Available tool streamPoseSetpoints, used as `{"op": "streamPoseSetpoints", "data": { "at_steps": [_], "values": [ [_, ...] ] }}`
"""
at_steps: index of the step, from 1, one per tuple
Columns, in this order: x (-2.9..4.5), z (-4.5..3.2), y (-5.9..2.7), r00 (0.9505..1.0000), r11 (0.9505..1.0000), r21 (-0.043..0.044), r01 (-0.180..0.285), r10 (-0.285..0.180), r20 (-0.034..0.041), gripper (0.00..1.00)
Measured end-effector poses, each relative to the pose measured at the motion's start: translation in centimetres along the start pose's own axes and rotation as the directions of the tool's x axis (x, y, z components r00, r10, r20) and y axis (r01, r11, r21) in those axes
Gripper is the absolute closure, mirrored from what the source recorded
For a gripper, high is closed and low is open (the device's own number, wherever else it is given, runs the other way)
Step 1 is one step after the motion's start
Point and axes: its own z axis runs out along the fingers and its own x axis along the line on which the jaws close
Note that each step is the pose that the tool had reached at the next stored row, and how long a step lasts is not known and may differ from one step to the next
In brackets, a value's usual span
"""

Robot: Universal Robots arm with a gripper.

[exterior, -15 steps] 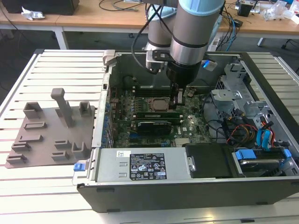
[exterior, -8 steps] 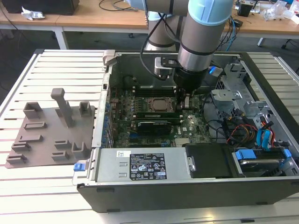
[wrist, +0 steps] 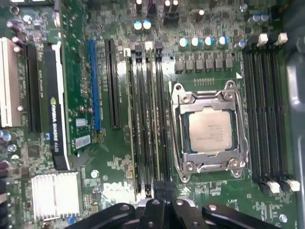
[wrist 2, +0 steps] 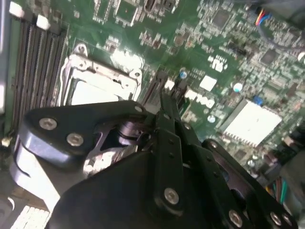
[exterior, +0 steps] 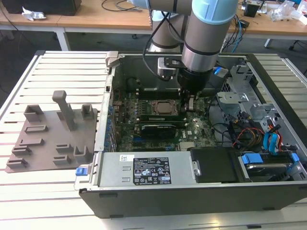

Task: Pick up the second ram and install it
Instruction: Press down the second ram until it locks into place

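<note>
The second ram (wrist: 157,119) is a thin green stick seen edge-on, standing in a slot beside the square CPU socket (wrist: 209,129). In the exterior view it is a narrow strip (exterior: 158,120) in front of the socket (exterior: 160,108). My gripper (wrist: 159,187) is shut, its black fingertips pressed together right over one end of the stick. In the exterior view the gripper (exterior: 190,103) hangs low inside the case at the slots' right end. Whether the tips touch the stick is hidden. In the second wrist view the gripper (wrist 2: 167,102) points at a slot latch (wrist 2: 169,85).
A black card with a green edge (wrist: 57,105) stands in a slot farther from the socket. Several bare slots (wrist: 264,114) lie on the socket's other side. The case wall (exterior: 103,124), drive cage (exterior: 235,96) and cables (exterior: 249,134) hem in the board. A grey parts tray (exterior: 48,139) lies at the exterior view's left.
</note>
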Motion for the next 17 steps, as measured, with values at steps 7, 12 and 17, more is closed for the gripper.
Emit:
{"op": "streamPoseSetpoints", "data": {
  "at_steps": [7,12,17],
  "values": [
    [0.44,0.23,5.39,1.0,1.0,0.0065,0.0,0.0,0.0003,0.9],
    [0.76,0.7,9.18,1.0,0.9999,0.0107,0.0,0.0,0.0008,0.9],
    [0.79,1.02,9.33,1.0,0.9999,0.0103,0.0,0.0,0.0003,0.9]
  ]
}}
